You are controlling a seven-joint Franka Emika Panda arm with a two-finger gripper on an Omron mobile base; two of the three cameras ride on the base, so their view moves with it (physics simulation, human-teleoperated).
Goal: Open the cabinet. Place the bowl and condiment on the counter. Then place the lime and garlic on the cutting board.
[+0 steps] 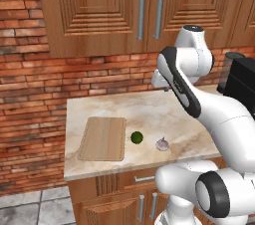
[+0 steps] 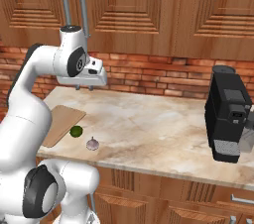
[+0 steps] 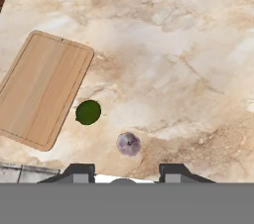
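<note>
The cabinet (image 1: 94,5) hangs above the counter (image 1: 149,109) with both doors shut and its two grey bar handles (image 1: 142,7) side by side. The bowl and condiment are out of view. On the counter lie the cutting board (image 1: 103,138) at the left, the lime (image 1: 137,137) just right of it, and the garlic (image 1: 162,144) further right. My gripper (image 2: 84,88) hovers well above the counter, points down and is open with nothing between its fingers. From the hand, the lime (image 3: 88,112) and garlic (image 3: 128,144) lie below my gripper (image 3: 127,173), beside the board (image 3: 42,86).
A black coffee machine (image 2: 228,114) stands on the counter's right end. A brick wall (image 1: 30,84) runs behind the counter. Low cabinets with short handles (image 1: 142,204) sit under the front edge.
</note>
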